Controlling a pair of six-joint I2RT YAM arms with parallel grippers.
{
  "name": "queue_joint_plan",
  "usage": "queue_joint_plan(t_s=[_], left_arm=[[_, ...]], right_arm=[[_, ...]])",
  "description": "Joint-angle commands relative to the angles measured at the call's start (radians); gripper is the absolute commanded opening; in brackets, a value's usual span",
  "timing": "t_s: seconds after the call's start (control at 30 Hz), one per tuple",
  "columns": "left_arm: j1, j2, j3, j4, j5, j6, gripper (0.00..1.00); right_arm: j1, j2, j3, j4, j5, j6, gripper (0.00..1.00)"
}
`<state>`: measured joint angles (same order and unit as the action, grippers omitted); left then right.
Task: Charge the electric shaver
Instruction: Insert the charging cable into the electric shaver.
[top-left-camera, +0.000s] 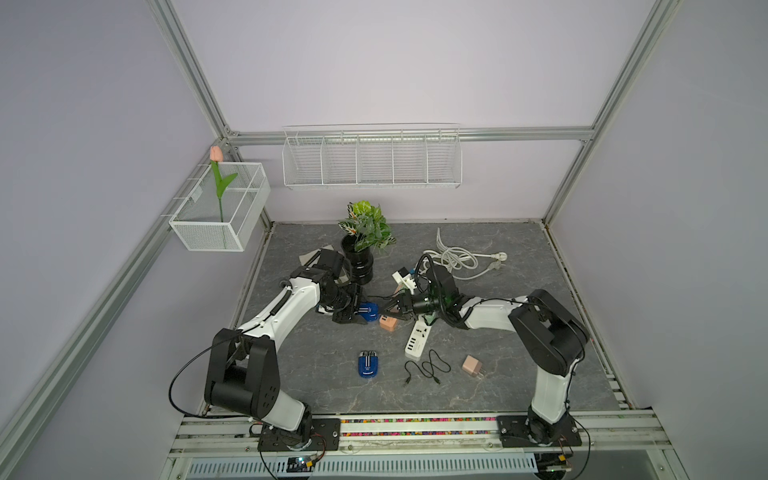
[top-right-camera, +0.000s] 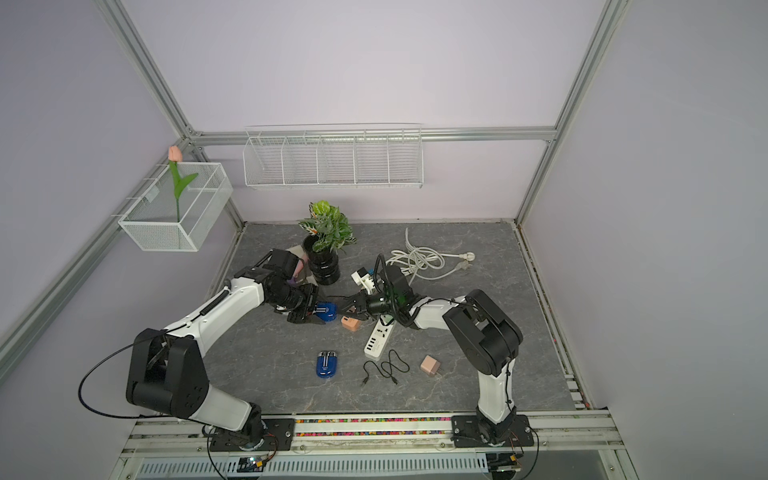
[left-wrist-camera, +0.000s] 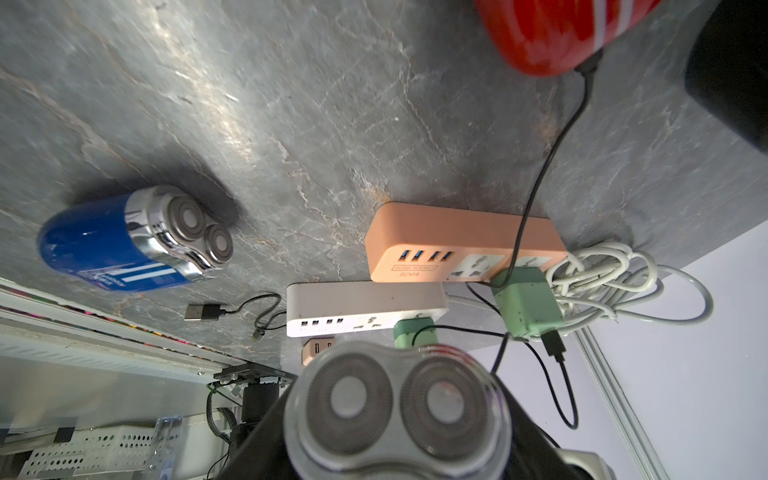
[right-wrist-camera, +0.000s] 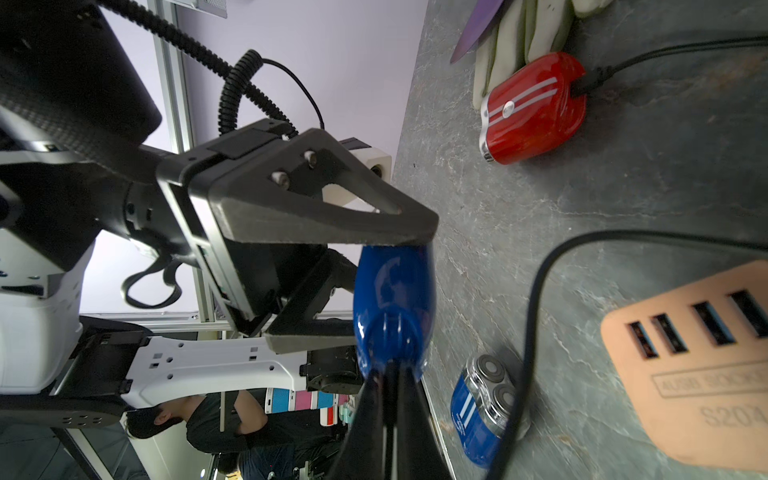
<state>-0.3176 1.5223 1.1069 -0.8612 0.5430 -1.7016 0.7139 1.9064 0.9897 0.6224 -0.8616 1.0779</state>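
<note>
Left gripper (top-left-camera: 356, 312) clamps the blue shaver (right-wrist-camera: 395, 299) beside the peach power strip (right-wrist-camera: 706, 374); hold rigid while the right gripper (right-wrist-camera: 386, 384), pinching the black cable (right-wrist-camera: 536, 291), seats it squarely.

In the right wrist view, the pinched-together tips of the right tool (right-wrist-camera: 390, 374) cover the tail end of the held blue shaver (right-wrist-camera: 392, 299), so no clue what's going on there. In the left wrist view its head is blurry and chopped by the edge. The red shaver (left-wrist-camera: 552, 29) is cropped too.
</note>
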Motion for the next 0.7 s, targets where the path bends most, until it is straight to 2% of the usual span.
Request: queue_joint_plan(t_s=[0.0,0.27,0.4,0.47,0.67], left_arm=[[-0.051,-0.028,0.03,0.04,0.139,-0.039,0.0],[-0.095,-0.062,-0.01,0.117,0.154,-0.123,0.0],[-0.088,-0.089,-0.028,0.11,0.122,-0.13,0.0],[-0.077,-0.102,-0.041,0.095,0.097,-0.125,0.0],[-0.019,-0.156,-0.102,0.111,0.006,-0.16,0.0]], right_arm=[[0.017,0.031,0.044,0.002,-0.001,-0.017,0.07],[0.027,0.046,0.057,0.004,0.019,-0.008,0.07],[0.027,0.037,0.054,0.022,0.032,0.014,0.07],[0.023,0.011,0.044,0.021,0.046,0.024,0.15],[-0.01,-0.1,0.011,-0.117,0.061,0.012,0.55]])
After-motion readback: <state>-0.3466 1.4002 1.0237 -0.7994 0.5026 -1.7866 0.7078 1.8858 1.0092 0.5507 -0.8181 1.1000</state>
